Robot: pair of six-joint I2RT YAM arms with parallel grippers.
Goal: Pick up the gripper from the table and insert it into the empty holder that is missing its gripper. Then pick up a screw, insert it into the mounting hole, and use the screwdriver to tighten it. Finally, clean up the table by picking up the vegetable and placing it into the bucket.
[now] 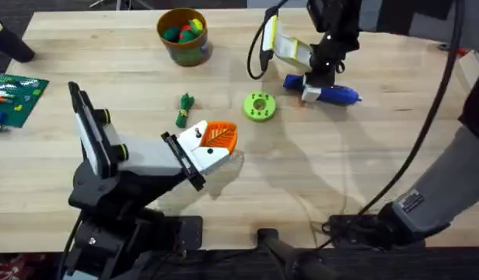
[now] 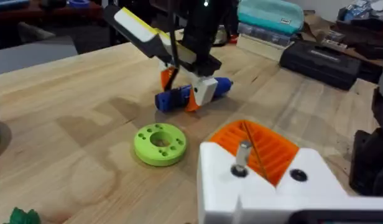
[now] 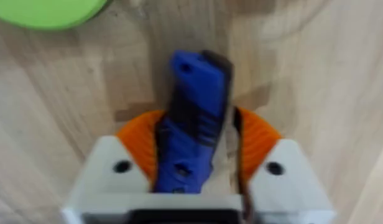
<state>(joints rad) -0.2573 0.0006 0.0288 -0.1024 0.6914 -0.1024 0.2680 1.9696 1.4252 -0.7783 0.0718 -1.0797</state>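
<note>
The screwdriver (image 1: 326, 93) lies flat on the counter (image 1: 317, 179), just beside the lime-green disc (image 1: 260, 106) on the side away from the vegetable (image 1: 184, 110), and the step in hand looks like picking it up. The right gripper (image 3: 196, 146) has its jaws spread just wide enough to straddle the blue barrel, orange pads (image 3: 252, 140) on either side of it; in the right wrist view the pads look to be at or very near the barrel, but whether they press it I cannot tell. To do this well, I judge the jaws should close squarely across the barrel near its middle, so the tool does not swing when lifted, and the lift should go straight up before any turn toward the holder (image 1: 199, 152). Farther from the disc, on the near side, the holder sits at the end of the black arm with the orange gripper finger (image 1: 219, 137) seated in it; in the left wrist view a screw (image 2: 241, 157) stands in the mounting hole, apparently not yet driven home. That screw is the target, so the tip should come down in line with it. The left arm's own jaws can be made out in the overhead view. The bucket (image 1: 183, 35) stands well beyond the vegetable, at the far edge of the counter.
</note>
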